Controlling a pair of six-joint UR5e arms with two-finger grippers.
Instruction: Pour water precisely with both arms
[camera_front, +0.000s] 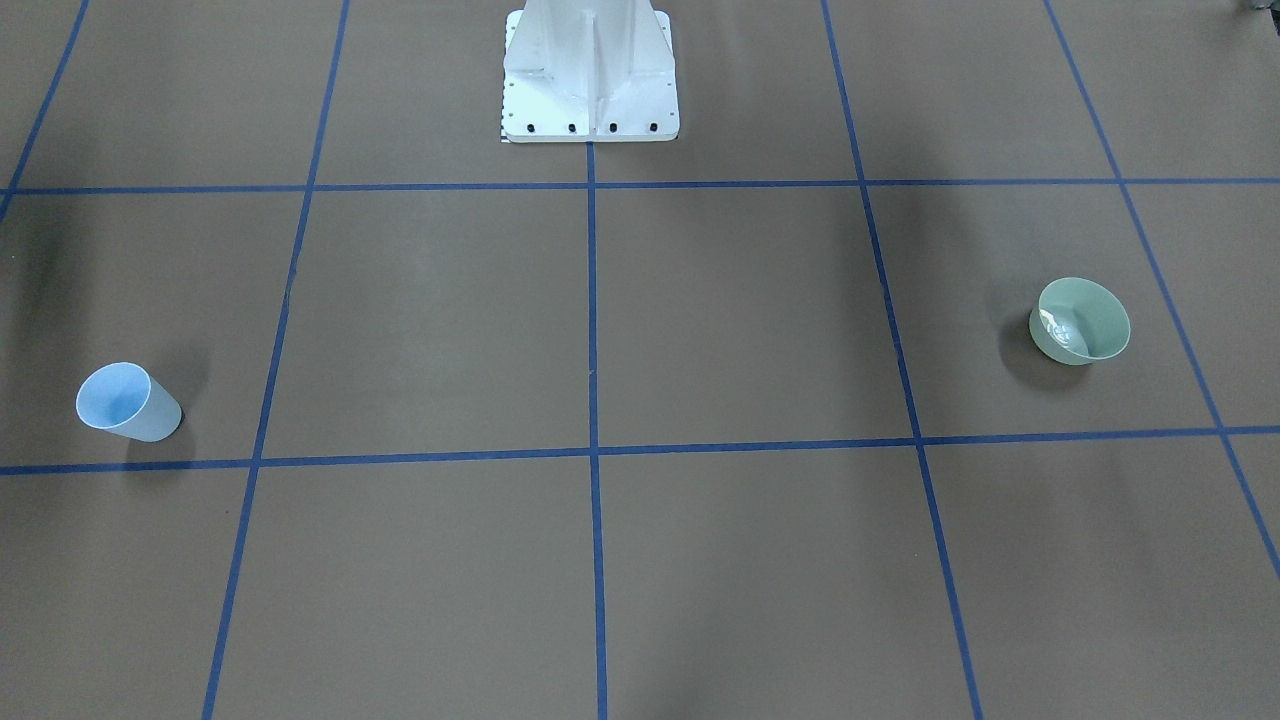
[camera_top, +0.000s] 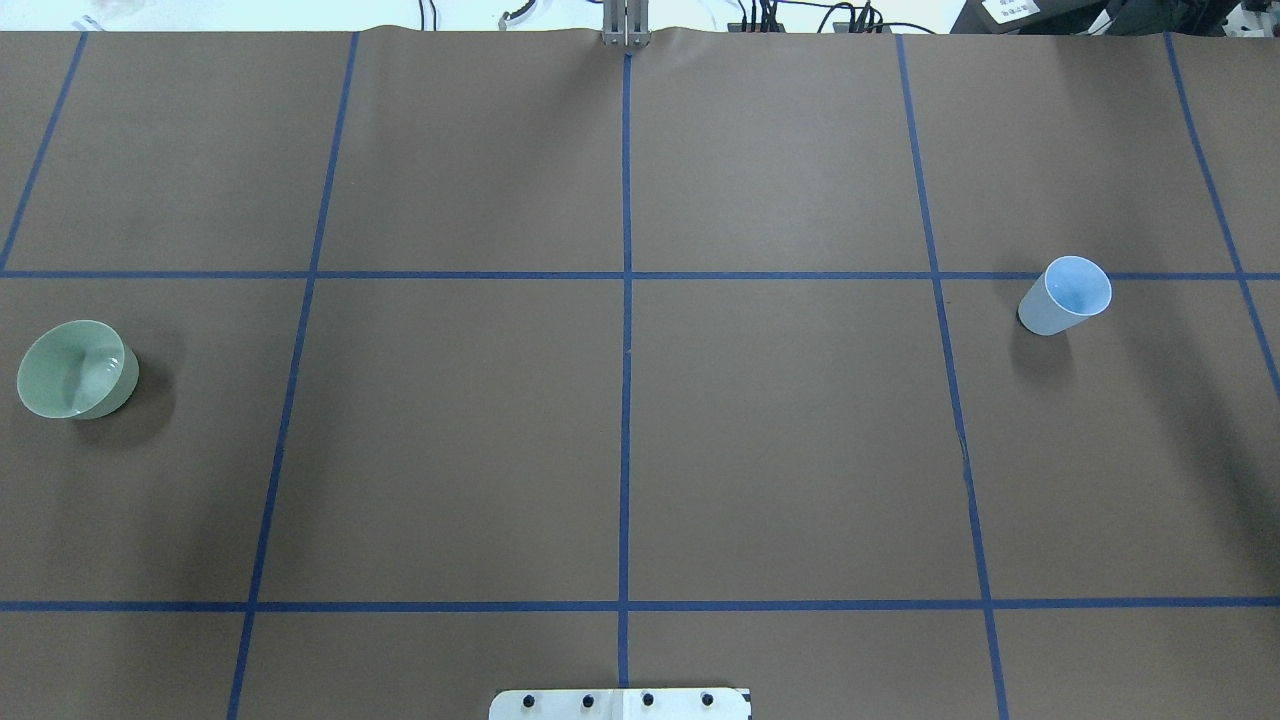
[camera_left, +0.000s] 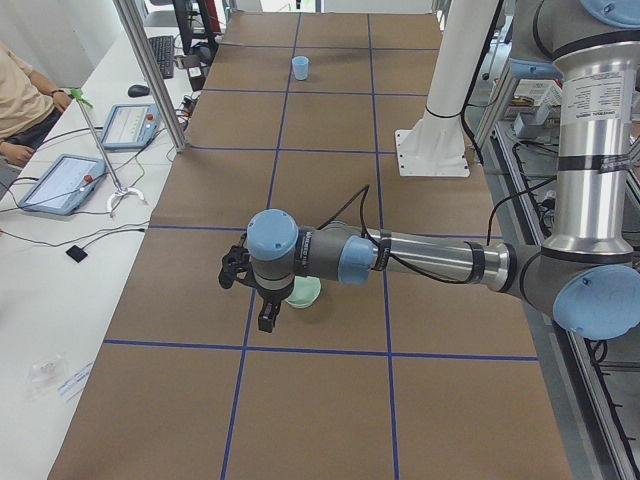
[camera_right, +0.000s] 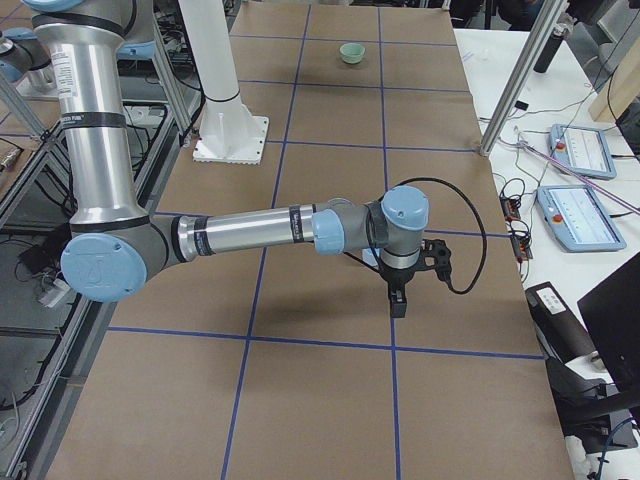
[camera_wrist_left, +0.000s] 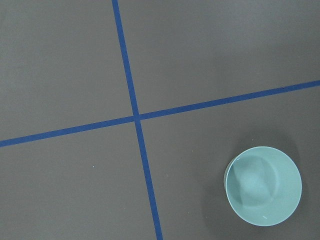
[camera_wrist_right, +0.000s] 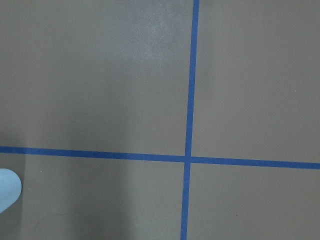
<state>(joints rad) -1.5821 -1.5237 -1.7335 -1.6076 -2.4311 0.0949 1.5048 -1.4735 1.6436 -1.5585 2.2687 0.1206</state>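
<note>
A light blue cup (camera_top: 1066, 295) stands upright on the brown mat at the robot's right, and only its edge (camera_wrist_right: 7, 192) shows in the right wrist view. A pale green bowl (camera_top: 76, 369) sits at the robot's left, low right in the left wrist view (camera_wrist_left: 263, 186). I cannot make out water in either. My left arm (camera_left: 430, 262) reaches out with its gripper (camera_left: 266, 312) hanging beside the bowl (camera_left: 303, 292). My right arm (camera_right: 250, 232) holds its gripper (camera_right: 397, 298) above bare mat. Only side views show the grippers, so I cannot tell whether they are open or shut.
The white pedestal (camera_front: 590, 75) stands at the robot's side of the mat, which carries a blue tape grid (camera_top: 626, 350). Metal posts (camera_left: 150, 70), tablets (camera_left: 60, 183) and cables lie on the side tables. A person (camera_left: 20, 95) sits at the left side view's edge.
</note>
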